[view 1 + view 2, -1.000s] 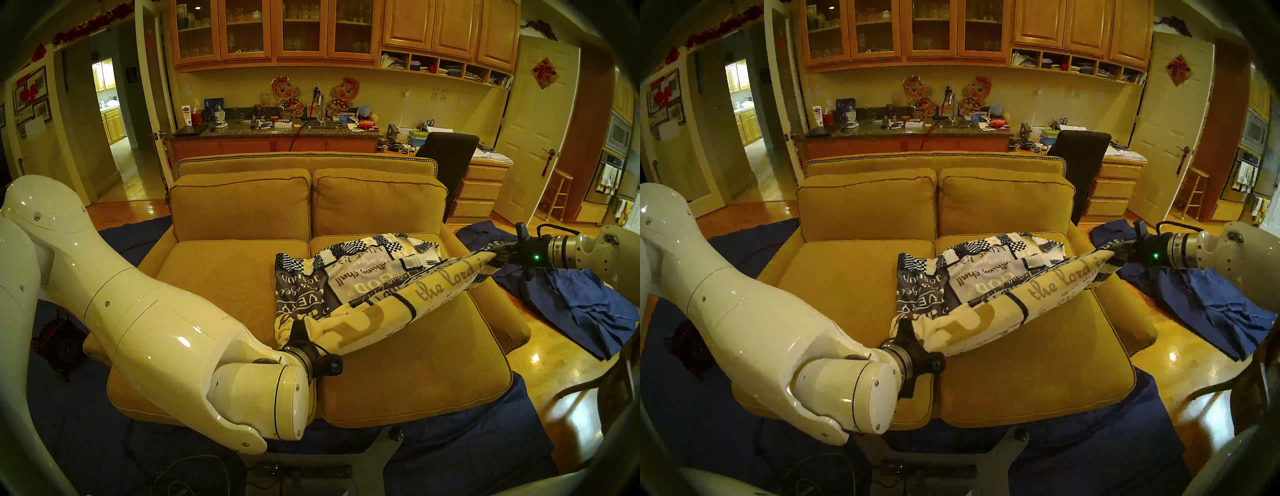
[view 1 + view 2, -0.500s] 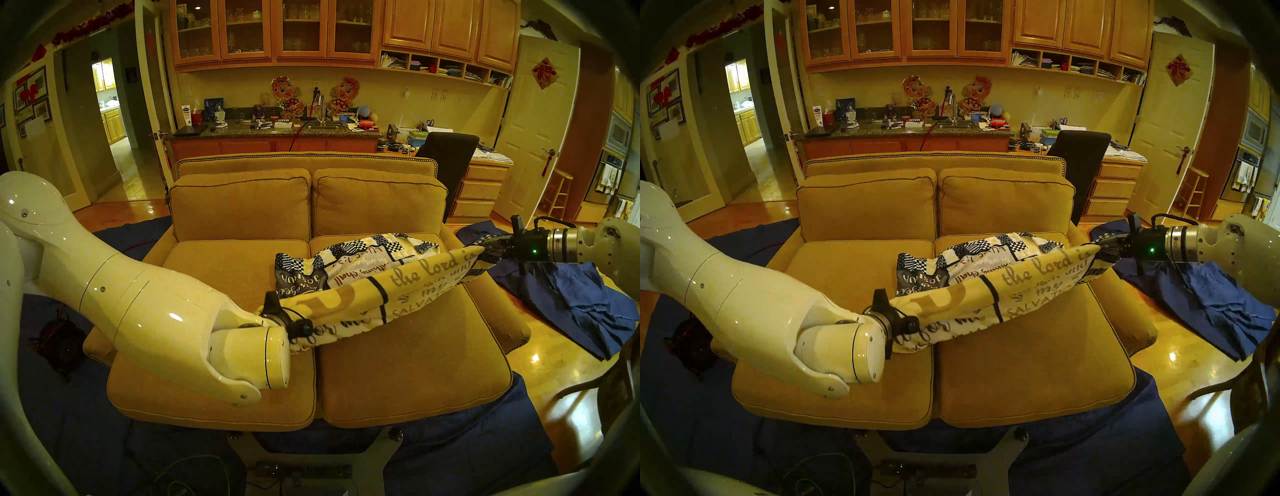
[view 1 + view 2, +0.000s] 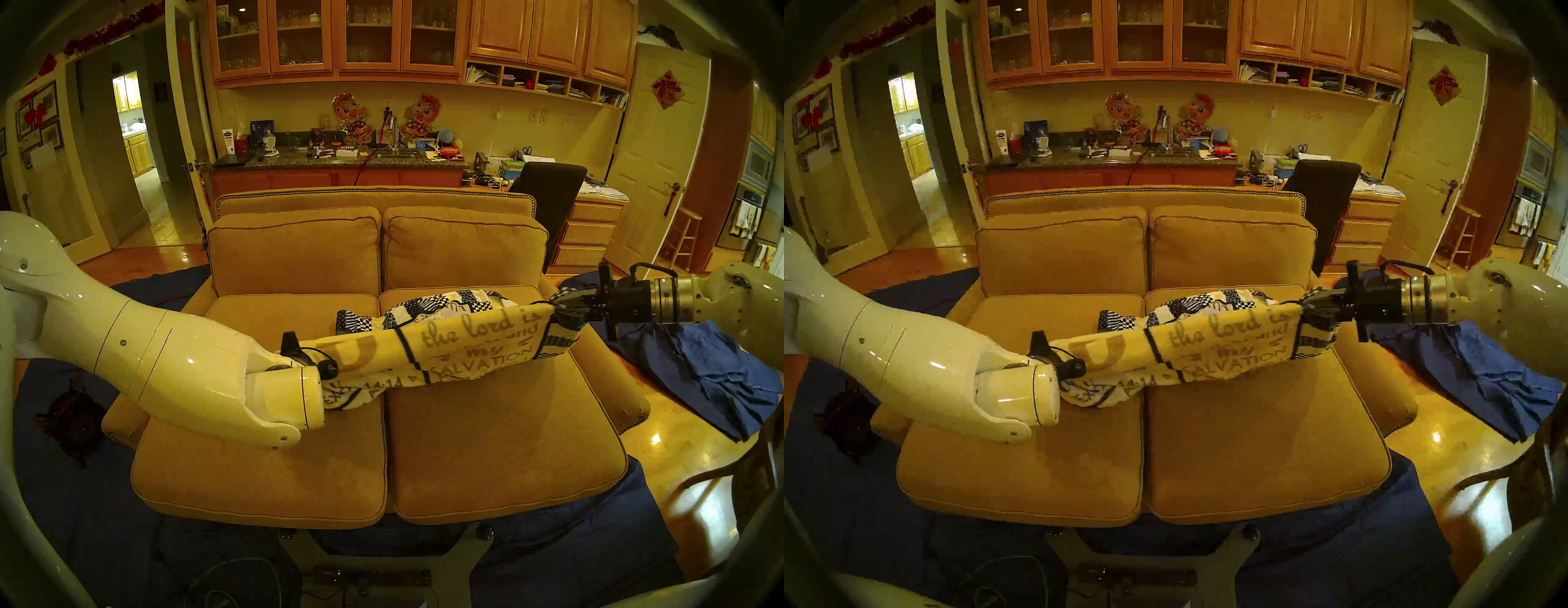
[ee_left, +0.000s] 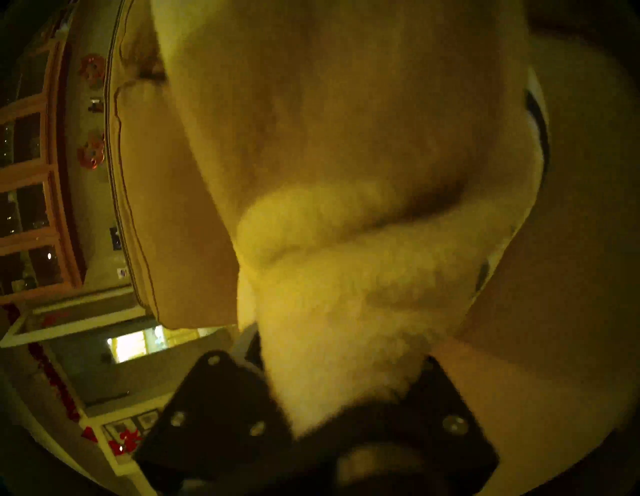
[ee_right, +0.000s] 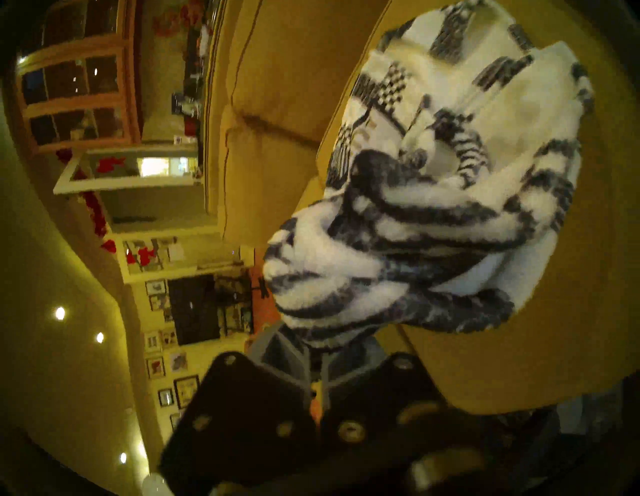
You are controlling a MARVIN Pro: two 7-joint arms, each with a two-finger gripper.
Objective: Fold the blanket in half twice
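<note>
Two pincers, left pincer point(image 3: 335, 373) and right pincer point(image 3: 566, 306), each clamped on blanket point(image 3: 458, 352) ends.

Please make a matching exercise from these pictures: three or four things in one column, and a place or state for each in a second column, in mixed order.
1. blanket
2. blue cloth
3. black chair
4. sofa

A. behind the sofa
B. lying on the floor, at the right
C. held between the two end effectors
D. under the blanket

Pairs: 1-C, 2-B, 3-A, 4-D
</note>
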